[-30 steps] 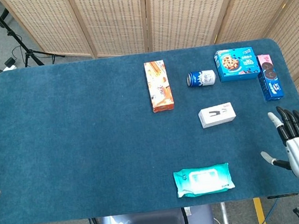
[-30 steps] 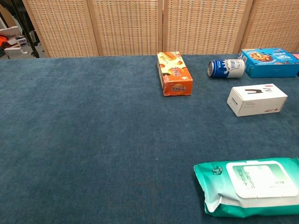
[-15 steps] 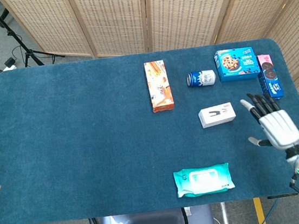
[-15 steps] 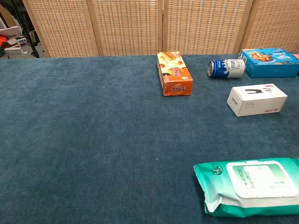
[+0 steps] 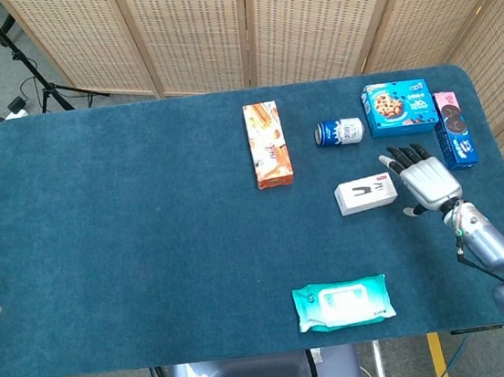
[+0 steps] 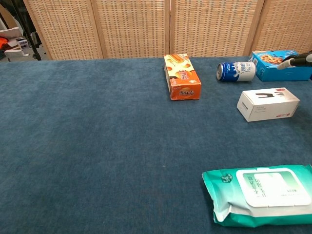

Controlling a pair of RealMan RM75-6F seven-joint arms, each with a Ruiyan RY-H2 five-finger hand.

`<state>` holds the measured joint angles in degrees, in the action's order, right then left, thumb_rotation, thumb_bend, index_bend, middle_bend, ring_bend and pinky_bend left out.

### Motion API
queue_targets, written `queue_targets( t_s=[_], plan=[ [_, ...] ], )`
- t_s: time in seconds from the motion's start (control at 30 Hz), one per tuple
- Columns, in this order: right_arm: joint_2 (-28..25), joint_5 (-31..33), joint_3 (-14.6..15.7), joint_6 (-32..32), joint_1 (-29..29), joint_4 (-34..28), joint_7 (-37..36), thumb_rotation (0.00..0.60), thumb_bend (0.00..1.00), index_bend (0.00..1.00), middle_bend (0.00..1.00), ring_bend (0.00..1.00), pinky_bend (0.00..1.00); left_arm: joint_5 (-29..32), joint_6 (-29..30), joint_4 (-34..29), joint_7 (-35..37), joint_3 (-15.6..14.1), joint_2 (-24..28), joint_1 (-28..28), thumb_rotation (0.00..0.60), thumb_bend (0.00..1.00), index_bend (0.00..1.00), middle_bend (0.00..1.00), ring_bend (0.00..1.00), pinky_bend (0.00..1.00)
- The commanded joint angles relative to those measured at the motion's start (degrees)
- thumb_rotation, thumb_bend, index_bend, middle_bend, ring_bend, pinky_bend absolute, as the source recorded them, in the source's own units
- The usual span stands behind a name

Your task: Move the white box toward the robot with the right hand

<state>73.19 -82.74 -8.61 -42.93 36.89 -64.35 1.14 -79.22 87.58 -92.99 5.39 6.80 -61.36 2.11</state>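
Since the counter (image 5: pixel 127 222) is carpeted and grippy, the right hand (image 5: pixel 426 181), fingers spread and empty just right of the white box (image 5: pixel 365 195), should reach past its far edge, hook it, then drag slowly.

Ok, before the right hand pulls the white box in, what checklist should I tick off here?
1. Right hand beside the white rectangular box, fingers spread, holding nothing: ok.
2. Contact with the box: none.
3. Fingers behind the box's far edge for a pull: not ok, the hand sits at its right end.
4. Blue carpeted table bare directly toward the robot: not ok, the teal wipes pack lies in the way.
5. Blue-and-white can lies apart behind the box: ok.
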Motion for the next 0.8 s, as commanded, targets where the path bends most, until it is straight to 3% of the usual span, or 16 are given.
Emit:
queue_targets(
  t_s=[0.03, 0.2, 0.33, 0.43, 0.63, 0.8],
  plan=[
    [1.82, 0.27, 0.84, 0.83, 1.15, 2.20, -1.46, 0.600, 0.00, 0.03, 0.02, 0.00, 0.06, 0.44, -0.52, 0.04, -0.38, 0.13, -0.16, 0.26, 0.600, 0.00, 0.00, 0.00, 0.00, 0.00],
    [5.58, -1.86, 1.90, -1.14, 2.12, 6.89, -5.07, 0.600, 0.00, 0.13, 0.11, 0.02, 0.13, 0.64, -0.88, -0.16, -1.48, 0.17, -0.52, 0.57, 0.600, 0.00, 0.00, 0.00, 0.00, 0.00],
    [8.55, -3.40, 2.69, -3.20, 2.49, 10.52, -9.11, 0.600, 0.08, 0.21, 0.18, 0.08, 0.17, 0.73, -1.03, -0.32, -2.13, 0.14, -0.70, 0.70, 0.600, 0.00, 0.00, 0.00, 0.00, 0.00],
    [10.71, -4.24, 3.42, -3.80, 2.95, 13.79, -10.98, 0.600, 0.16, 0.26, 0.23, 0.13, 0.20, 0.73, -1.14, -0.38, -2.41, 0.10, -0.78, 0.78, 0.600, 0.00, 0.00, 0.00, 0.00, 0.00],
    [14.89, -5.02, 3.60, -7.90, 2.88, 19.39, -15.97, 0.600, 0.42, 0.43, 0.46, 0.32, 0.28, 0.75, -0.94, -0.20, -2.06, 0.05, -0.78, 0.60, 0.600, 0.00, 0.00, 0.00, 0.00, 0.00],
    [12.94, -5.66, 4.31, -9.32, 2.74, 17.29, -19.05, 0.600, 0.56, 0.50, 0.51, 0.36, 0.28, 0.59, -0.79, -0.11, -1.21, 0.03, -0.50, 0.44, 0.600, 0.00, 0.00, 0.00, 0.00, 0.00]
  ],
)
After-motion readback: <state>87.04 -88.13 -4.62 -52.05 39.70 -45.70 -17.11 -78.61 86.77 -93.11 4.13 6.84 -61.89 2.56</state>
